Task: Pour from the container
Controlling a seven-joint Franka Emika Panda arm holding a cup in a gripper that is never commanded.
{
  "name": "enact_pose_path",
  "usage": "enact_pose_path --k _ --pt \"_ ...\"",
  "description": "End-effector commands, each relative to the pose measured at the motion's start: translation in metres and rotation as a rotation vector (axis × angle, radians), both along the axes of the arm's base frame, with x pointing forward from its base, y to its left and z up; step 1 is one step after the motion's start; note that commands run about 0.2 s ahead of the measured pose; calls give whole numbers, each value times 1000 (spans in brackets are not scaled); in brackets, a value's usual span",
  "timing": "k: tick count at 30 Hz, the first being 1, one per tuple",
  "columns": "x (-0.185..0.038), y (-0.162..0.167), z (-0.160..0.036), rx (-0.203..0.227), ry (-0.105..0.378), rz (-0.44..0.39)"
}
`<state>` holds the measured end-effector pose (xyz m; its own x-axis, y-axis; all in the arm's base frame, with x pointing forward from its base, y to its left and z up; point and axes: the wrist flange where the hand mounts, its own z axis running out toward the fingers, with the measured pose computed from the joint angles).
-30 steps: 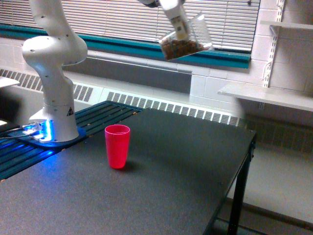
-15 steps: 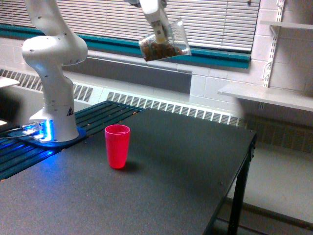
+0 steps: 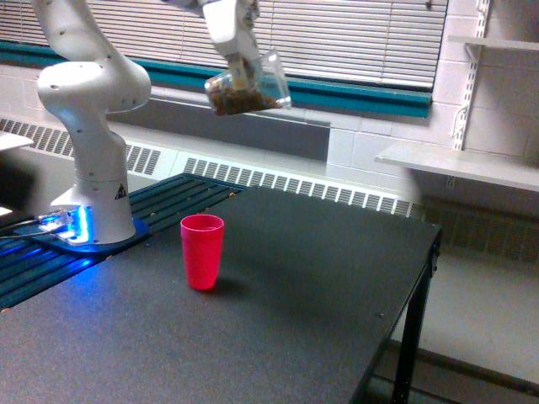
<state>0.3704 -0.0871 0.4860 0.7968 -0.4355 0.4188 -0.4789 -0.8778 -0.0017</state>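
Here, seen from the exterior view, a white robot arm [image 3: 88, 109] stands at nine o'clock in the scene on a blue-lit base; its claw [image 3: 242, 71] hangs high near twelve o'clock, closed around a clear plastic container [image 3: 248, 87]; the fingers are narrow, pressed against the container's wall, though the exact gap is hidden by the cup itself.

The container is tipped well over; its long axis runs nearly level, the open mouth toward three o'clock and slightly up, the base toward nine o'clock and slightly down; brown granular bits sit along its lower side, visible through the wall; none can be seen leaving it.

It hangs in the air in front of the window blinds [image 3: 354, 34], high above the dark bench [image 3: 278, 320]; a red cup [image 3: 202, 251] stands upright on the bench toward seven o'clock of the container, well apart from it and a little toward the exterior view's left.

Compared with half a second ago, the claw and container have shifted toward nine o'clock and a touch lower, closer to a spot above the red cup; the tilt looks much the same; the red cup has not moved.
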Motion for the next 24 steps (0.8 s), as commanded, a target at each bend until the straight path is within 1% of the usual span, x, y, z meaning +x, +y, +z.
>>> enact_pose_path --k 1,11,14,21,24 --pt "-24 0 -9 8 18 -35" --pt "-61 4 -28 22 57 -83" --pt "-71 5 -34 35 70 -101" --pt "-92 6 -46 43 105 -130" --pt "-99 7 -52 56 120 -139"
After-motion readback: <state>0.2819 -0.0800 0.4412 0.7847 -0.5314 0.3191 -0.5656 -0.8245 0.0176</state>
